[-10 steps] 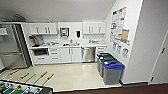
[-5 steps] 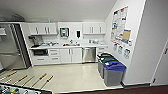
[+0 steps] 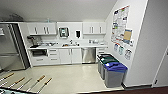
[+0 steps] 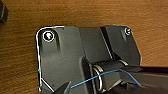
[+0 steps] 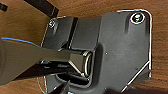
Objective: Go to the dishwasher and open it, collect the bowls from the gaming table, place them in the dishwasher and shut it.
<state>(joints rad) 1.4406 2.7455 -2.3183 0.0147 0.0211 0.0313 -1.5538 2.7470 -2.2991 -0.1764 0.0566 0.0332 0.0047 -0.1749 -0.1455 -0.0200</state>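
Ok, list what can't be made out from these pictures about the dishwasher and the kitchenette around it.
- Dishwasher, head view: door shut, so racks and contents are hidden.
- Countertop items, head view: too small and blurred to identify.
- Wall posters, head view: text blurred, unreadable.
- Table-football table, head view: cut off by the picture's bottom edge; rods show.
- Both wrist views: jaws' state cannot be told.

One dishwasher [image 3: 88, 55], three bins [image 3: 113, 72]

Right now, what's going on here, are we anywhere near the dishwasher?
Nothing is being handled. The head view looks across a pale floor toward a kitchenette, where the dishwasher sits shut under the counter, between white cabinets, some way off. Three bins stand along the right wall, a steel fridge is at far left, and football-table rods poke in at lower left.
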